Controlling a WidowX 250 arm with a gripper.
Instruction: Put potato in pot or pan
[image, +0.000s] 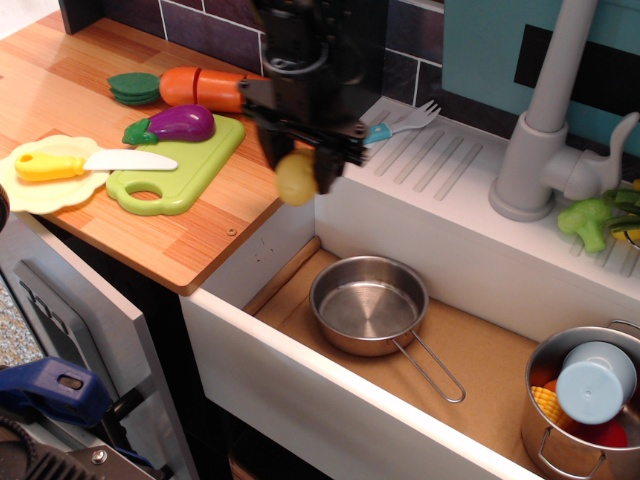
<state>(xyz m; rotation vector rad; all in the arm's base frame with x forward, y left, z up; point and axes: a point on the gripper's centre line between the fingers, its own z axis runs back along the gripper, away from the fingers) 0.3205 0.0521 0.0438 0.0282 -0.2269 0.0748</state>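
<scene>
Over the left edge of the sink basin, above the wooden counter, the gripper hangs in the air with its jaws closed narrow on the potato; potato is blurred, pale yellow, long axis looks roughly upright, hard to be sure. Steel pan sits on the basin floor, empty, at about 5 o'clock from the gripper and well below it, wire handle running out toward 4 o'clock. So, my call: the carry is partway along, next move needs travel toward 5 o'clock plus a descent before letting go. Risk: release short of the rim, potato rolls on the basin floor. Taller steel pot at far 4 o'clock, already full of toys, not the target. Green cutting board at 9 o'clock, eggplant on it.
</scene>
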